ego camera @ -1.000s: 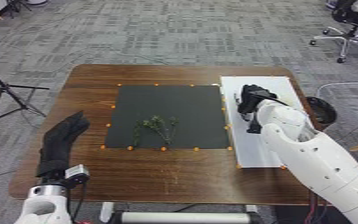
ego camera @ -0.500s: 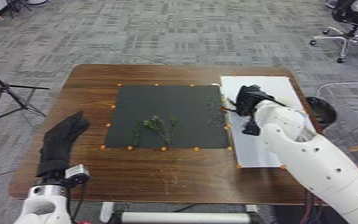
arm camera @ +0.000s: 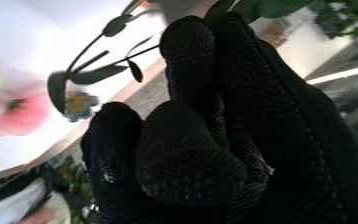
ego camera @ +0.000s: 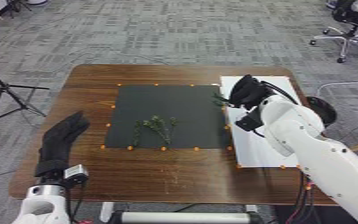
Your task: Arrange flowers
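Note:
My right hand [ego camera: 246,92] is above the left edge of the white board [ego camera: 260,150], curled round a leafy green sprig [ego camera: 220,100] that sticks out towards the black mat [ego camera: 144,100]. In the right wrist view the fingers of the right hand [arm camera: 193,160] are bent closely together, with the sprig's leaves [arm camera: 100,75] beyond their tips. Thin green stems [ego camera: 159,127] lie on the lower middle of the mat. My left hand [ego camera: 64,132] is over the table's left side, its fingers partly bent.
Orange dots [ego camera: 164,148] line the mat on the brown table [ego camera: 149,175]. A dark round bin [ego camera: 321,110] stands beyond the table's right edge, and a black tripod [ego camera: 5,90] at the left. A pink flower [arm camera: 20,112] shows in the right wrist view.
My right hand has turned and shifted slightly left and away from the robot, with the sprig now showing at the mat's right edge. The left hand has stayed still.

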`<action>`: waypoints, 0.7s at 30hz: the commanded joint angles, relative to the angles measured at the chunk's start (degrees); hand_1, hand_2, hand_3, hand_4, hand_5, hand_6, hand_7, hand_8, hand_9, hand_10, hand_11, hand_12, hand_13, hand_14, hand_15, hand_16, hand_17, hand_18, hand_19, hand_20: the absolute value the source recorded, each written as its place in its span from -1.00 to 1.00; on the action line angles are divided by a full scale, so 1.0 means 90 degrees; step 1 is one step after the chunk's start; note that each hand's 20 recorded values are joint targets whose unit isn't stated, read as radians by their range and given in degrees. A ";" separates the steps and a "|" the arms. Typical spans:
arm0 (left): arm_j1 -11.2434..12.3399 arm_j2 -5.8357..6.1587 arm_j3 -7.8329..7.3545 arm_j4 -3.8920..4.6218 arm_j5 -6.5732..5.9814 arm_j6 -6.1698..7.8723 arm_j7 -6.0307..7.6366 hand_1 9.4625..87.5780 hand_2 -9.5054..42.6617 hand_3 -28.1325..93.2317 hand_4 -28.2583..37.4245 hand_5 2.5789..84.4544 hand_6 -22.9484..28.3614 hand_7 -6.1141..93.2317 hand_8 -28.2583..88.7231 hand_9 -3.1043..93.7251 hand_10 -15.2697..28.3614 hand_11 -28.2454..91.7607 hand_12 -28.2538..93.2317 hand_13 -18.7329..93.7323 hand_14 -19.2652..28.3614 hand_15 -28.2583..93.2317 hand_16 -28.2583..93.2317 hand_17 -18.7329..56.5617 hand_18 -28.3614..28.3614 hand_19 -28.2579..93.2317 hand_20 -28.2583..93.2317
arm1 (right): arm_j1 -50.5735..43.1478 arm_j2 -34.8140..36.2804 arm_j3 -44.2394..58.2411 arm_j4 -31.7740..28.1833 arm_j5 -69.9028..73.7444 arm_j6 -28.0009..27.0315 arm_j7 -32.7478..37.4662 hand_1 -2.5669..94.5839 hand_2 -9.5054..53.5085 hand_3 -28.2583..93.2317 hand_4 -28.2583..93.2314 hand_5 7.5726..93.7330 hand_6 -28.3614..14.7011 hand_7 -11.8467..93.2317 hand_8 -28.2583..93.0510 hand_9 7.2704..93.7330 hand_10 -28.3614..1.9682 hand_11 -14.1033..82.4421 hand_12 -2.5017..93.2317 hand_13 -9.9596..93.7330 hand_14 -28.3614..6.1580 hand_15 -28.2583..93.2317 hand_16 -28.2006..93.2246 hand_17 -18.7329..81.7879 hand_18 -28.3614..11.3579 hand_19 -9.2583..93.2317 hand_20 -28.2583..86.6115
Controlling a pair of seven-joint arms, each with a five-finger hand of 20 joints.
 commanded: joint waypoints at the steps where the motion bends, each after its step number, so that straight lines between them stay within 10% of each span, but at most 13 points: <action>1: 0.0049 0.0061 -0.0039 -0.0087 -0.0018 -0.0027 -0.0070 -0.76 -0.47 0.66 -1.00 0.05 0.02 -0.67 -0.62 -0.03 0.32 -0.25 -0.34 -0.03 0.53 -0.26 -0.47 -0.42 0.48 -0.34 -0.26 | 0.0234 0.0145 -0.0130 -0.0683 0.1641 0.0279 0.0235 0.35 -1.00 0.39 -0.56 0.46 0.15 -0.16 -0.09 0.95 0.26 -0.30 0.06 1.00 0.65 0.46 0.04 0.70 -0.19 1.00 0.48; 21: 0.0099 0.0036 -0.0041 -0.0161 -0.0020 -0.0079 -0.0235 -0.76 -0.46 0.65 -1.00 0.03 0.03 -0.68 -0.62 -0.05 0.31 -0.26 -0.33 -0.04 0.53 -0.27 -0.47 -0.43 0.48 -0.34 -0.27 | 0.0368 -0.0499 -0.1342 -0.0359 0.3095 0.1872 0.0781 0.40 -1.00 0.36 -0.55 0.42 0.06 -0.10 -0.12 0.96 0.18 -0.28 -0.05 1.00 0.62 0.41 -0.11 0.80 0.10 0.94 0.22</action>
